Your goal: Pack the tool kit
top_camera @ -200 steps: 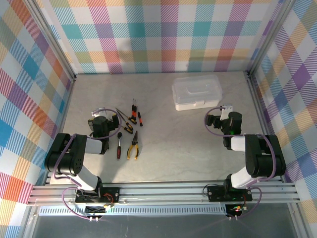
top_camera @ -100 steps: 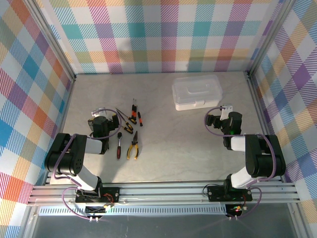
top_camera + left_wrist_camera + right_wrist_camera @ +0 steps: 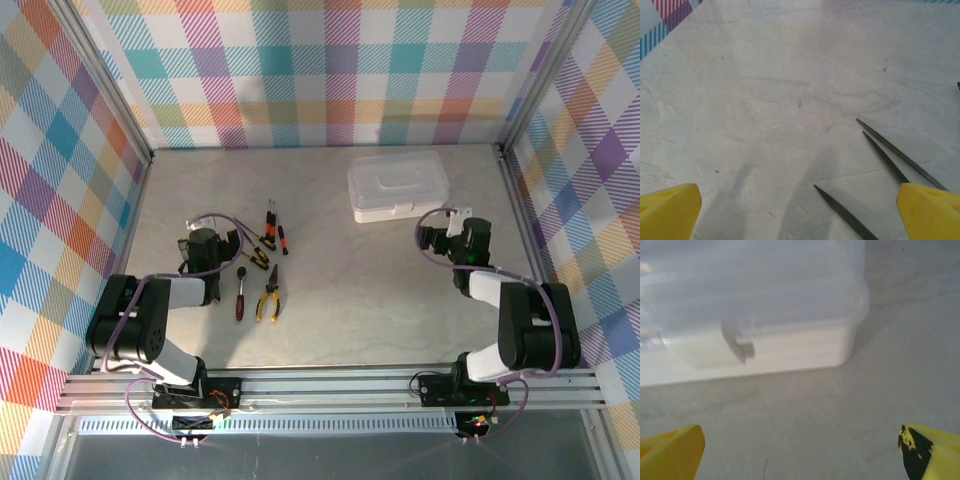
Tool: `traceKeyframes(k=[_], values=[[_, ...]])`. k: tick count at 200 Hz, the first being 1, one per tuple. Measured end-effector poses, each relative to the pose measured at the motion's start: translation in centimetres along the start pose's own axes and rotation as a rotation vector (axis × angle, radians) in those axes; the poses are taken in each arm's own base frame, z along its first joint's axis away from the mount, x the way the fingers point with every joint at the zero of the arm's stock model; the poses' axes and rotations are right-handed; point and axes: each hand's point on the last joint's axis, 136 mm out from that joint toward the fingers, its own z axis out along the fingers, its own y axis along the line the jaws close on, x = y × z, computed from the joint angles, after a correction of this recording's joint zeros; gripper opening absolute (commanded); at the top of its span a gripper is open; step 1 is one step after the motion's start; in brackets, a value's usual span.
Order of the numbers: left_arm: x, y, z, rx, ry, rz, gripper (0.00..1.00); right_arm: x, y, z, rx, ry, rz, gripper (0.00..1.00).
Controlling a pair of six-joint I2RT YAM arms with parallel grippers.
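Note:
The translucent white case (image 3: 397, 186) stands shut at the back right of the table; in the right wrist view its front wall and latch (image 3: 737, 342) are close ahead. My right gripper (image 3: 452, 232) (image 3: 800, 452) hangs open just in front of the case, touching nothing. The tools lie at the left: yellow-handled pliers (image 3: 267, 293), red-and-black screwdrivers (image 3: 272, 232), a dark-handled driver (image 3: 240, 295) and a red-and-black ratchet. My left gripper (image 3: 204, 240) (image 3: 800, 215) is open beside them on their left. Thin dark tool tips (image 3: 892, 150) lie near its right finger.
Aluminium rails and plaid walls (image 3: 90, 180) close in the table on the left, back and right. Bare marble tabletop (image 3: 350, 290) lies between the tools and the case. Both arm bases sit at the near edge.
Both arms have barely moved. Each gripper stays open, and the tools and the case have not moved.

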Motion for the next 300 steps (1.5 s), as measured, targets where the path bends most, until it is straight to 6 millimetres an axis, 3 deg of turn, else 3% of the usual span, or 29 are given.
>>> traceKeyframes(k=[28, 52, 72, 92, 127, 176, 238, 259, 280, 300], values=[[-6.5, -0.4, -0.7, -0.018, 0.008, -0.045, 1.0, -6.7, 0.4, -1.7, 0.008, -0.056, -0.001, 0.99], [-11.5, -0.8, -1.9, -0.017, 0.031, -0.077, 1.0, -12.3, 0.6, -2.0, 0.012, -0.072, -0.016, 0.99], [-13.2, -1.4, -2.7, 0.004, 0.098, -0.075, 1.0, -15.9, 0.6, -0.3, 0.008, -0.041, -0.041, 0.99], [-13.0, -2.3, -3.3, 0.05, 0.182, -0.063, 1.0, -17.6, 0.5, 3.0, -0.016, 0.029, -0.065, 0.99], [-9.9, -3.2, -4.4, 0.106, 0.364, -0.032, 1.0, -15.8, 0.3, 8.3, -0.074, 0.206, -0.098, 0.99], [-7.4, -4.6, -5.6, 0.144, 0.479, 0.015, 1.0, -11.3, 0.5, 10.4, -0.138, 0.379, -0.12, 0.99], [-5.5, -6.3, -5.2, 0.175, 0.541, 0.048, 1.0, -8.2, 0.8, 10.2, -0.18, 0.407, -0.076, 0.99], [-5.4, -7.3, -5.0, 0.196, 0.546, 0.063, 1.0, -7.4, 1.4, 8.8, -0.18, 0.4, -0.06, 0.99], [-4.9, -8.6, -4.8, 0.215, 0.557, 0.084, 1.0, -6.3, 3.0, 7.1, -0.192, 0.404, -0.047, 0.99], [-4.1, -10.3, -4.5, 0.248, 0.577, 0.107, 1.0, -5.0, 5.8, 5.1, -0.207, 0.419, -0.036, 0.99]])
